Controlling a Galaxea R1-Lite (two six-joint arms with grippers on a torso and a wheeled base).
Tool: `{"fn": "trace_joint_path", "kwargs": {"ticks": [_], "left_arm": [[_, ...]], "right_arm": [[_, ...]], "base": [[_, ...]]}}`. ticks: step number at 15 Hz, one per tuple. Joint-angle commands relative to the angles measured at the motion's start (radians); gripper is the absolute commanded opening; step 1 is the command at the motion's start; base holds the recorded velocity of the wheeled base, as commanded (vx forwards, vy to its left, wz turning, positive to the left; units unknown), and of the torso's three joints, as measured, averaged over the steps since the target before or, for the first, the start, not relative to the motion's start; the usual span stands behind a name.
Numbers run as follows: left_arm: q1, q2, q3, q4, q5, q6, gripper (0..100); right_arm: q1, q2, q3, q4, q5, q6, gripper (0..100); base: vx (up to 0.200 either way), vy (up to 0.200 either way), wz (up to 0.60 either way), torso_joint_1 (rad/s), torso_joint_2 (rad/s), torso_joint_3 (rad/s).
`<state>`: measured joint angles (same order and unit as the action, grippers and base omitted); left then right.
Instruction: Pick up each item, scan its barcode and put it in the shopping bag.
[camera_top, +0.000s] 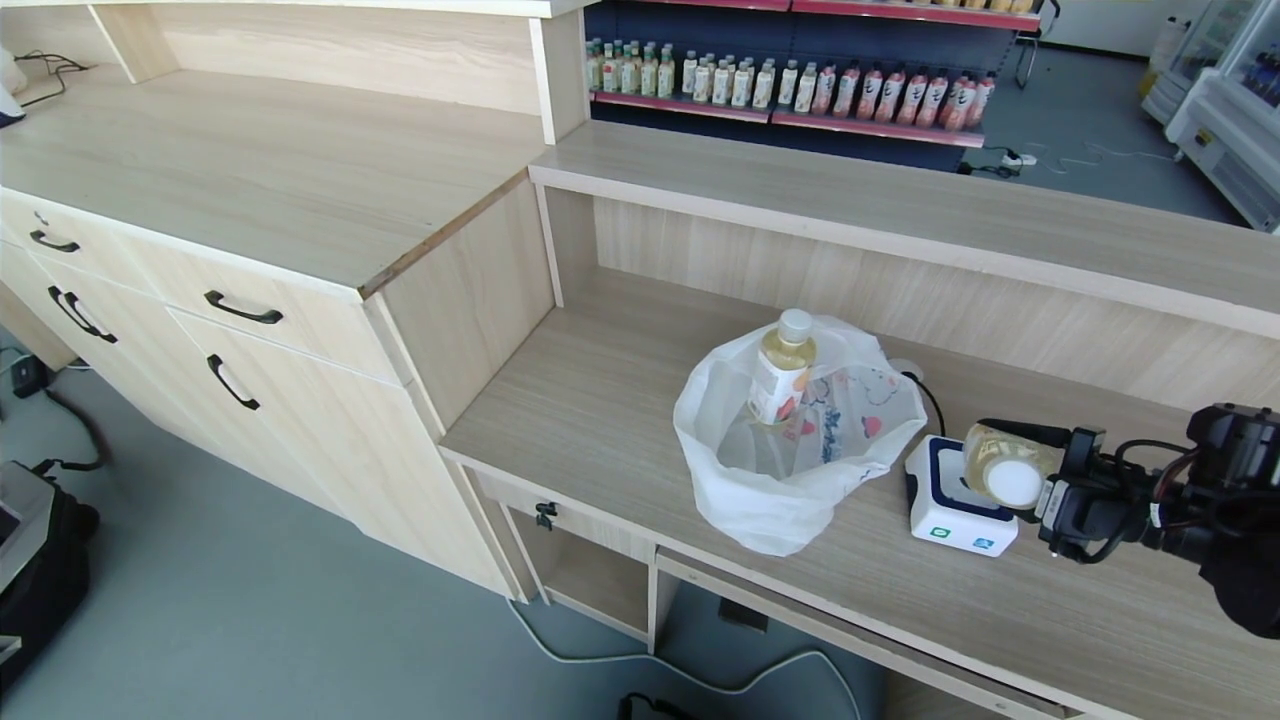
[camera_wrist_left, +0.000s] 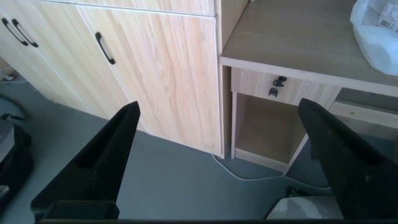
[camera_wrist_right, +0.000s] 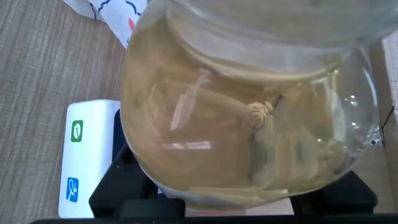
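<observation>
Left pincer (camera_wrist_left: 219, 104) hangs with jaws spread wide; right pincer (camera_top: 1003, 466) is clamped around a bottle (camera_wrist_right: 236, 112).

One bottle (camera_top: 1003, 466) of clear plastic, pale yellow drink and white cap lies on its side, clamped in my right gripper (camera_top: 1012, 470) just above the scanner (camera_top: 945, 520). The scanner is a white box with a dark blue face, flat on the desk just beside the bag (camera_top: 740, 500). The bag is thin, white and printed, and it sits with its mouth open upward. A second bottle (camera_top: 783, 370) stands upright inside it, with its label showing and its white cap above the rim.
</observation>
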<state>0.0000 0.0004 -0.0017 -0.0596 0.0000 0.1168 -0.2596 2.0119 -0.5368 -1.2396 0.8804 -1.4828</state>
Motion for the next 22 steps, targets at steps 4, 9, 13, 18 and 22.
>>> {"fn": "trace_joint_path", "kwargs": {"ticks": [4,9,13,18,22], "left_arm": [[0.0,0.0,0.0,0.0,0.0,0.0,100],[0.0,0.0,0.0,0.0,0.0,0.0,100],[0.0,0.0,0.0,0.0,0.0,0.0,100],[0.0,0.0,0.0,0.0,0.0,0.0,100],[0.0,0.0,0.0,0.0,0.0,0.0,100]], "right_arm": [[0.003,0.037,-0.005,-0.054,0.0,0.007,0],[0.019,0.064,-0.034,-0.067,0.0,0.009,0],[0.034,0.042,-0.051,-0.067,0.0,0.045,0],[-0.066,-0.602,0.041,0.365,-0.153,0.592,0],[-0.179,-0.799,0.066,0.638,-0.209,0.71,0]], "base": [[0.0,0.0,0.0,0.0,0.0,0.0],[0.0,0.0,0.0,0.0,0.0,0.0],[0.0,0.0,0.0,0.0,0.0,0.0],[0.0,0.0,0.0,0.0,0.0,0.0],[0.0,0.0,0.0,0.0,0.0,0.0]]}}
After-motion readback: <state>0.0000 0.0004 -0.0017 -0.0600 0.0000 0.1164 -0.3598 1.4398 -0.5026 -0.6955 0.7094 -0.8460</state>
